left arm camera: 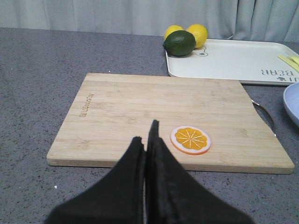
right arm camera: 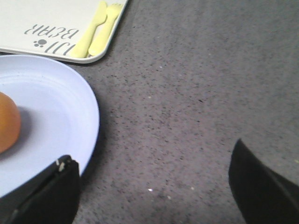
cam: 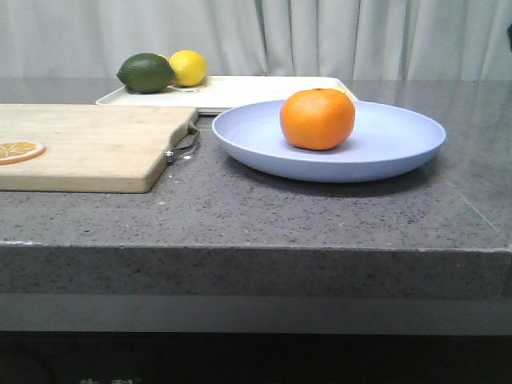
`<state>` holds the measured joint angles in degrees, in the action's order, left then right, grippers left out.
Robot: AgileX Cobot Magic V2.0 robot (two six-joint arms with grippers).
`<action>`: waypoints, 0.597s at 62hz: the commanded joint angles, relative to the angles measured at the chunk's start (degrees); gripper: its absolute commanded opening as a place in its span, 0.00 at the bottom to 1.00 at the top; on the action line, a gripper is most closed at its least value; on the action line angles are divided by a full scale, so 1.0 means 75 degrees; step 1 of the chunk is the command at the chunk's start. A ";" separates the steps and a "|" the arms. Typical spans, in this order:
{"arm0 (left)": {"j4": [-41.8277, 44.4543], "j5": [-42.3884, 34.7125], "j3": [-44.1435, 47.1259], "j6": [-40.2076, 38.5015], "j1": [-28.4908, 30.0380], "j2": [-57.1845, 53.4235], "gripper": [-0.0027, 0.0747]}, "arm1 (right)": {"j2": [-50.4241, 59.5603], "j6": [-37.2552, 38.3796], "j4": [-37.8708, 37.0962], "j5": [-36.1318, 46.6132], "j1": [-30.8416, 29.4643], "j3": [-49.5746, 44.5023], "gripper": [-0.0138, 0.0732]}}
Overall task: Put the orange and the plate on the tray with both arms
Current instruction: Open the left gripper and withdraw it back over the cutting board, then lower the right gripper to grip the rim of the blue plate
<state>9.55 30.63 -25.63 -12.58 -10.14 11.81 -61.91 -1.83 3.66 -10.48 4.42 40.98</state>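
Orange (cam: 317, 118) seated mid-plate (cam: 384, 148) on the grey surface (cam: 264, 216), tray (cam: 248, 90) just behind, holding lime (cam: 146, 73) and lemons (cam: 188, 67). Right gripper (right arm camera: 154, 186) spread wide, one finger at the plate's near rim, hence the nearer arm for the plate. Left gripper (left arm camera: 147, 144) pressed together, empty, over cutting board (left arm camera: 140, 112) beside orange slice (left arm camera: 190, 139), well apart from the orange, off on the side away from the plate
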 commanded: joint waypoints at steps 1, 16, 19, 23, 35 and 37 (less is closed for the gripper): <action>0.0053 -0.0646 -0.0204 -0.0082 0.0016 0.0094 0.01 | -0.0642 -0.0024 0.0465 0.0234 0.0151 0.0799 0.91; 0.0053 -0.0646 -0.0204 -0.0082 0.0016 0.0094 0.01 | -0.2471 -0.0024 0.1794 -0.1370 0.0191 0.2480 0.91; 0.0053 -0.0646 -0.0204 -0.0082 0.0016 0.0094 0.01 | -0.2764 -0.0024 0.1917 -0.1713 0.0191 0.2825 0.91; 0.0053 -0.0646 -0.0204 -0.0082 0.0016 0.0094 0.01 | -0.3207 -0.0024 0.2022 -0.2238 0.0191 0.3235 0.91; 0.0053 -0.0646 -0.0204 -0.0082 0.0016 0.0094 0.01 | -0.4119 -0.0024 0.2212 -0.3429 0.0191 0.4195 0.91; 0.0053 -0.0646 -0.0204 -0.0082 0.0016 0.0094 0.01 | -0.4215 -0.0024 0.2242 -0.3555 0.0191 0.4283 0.91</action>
<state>9.55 30.54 -25.63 -12.58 -10.14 11.81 -93.98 -1.83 19.04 -35.78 5.79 69.47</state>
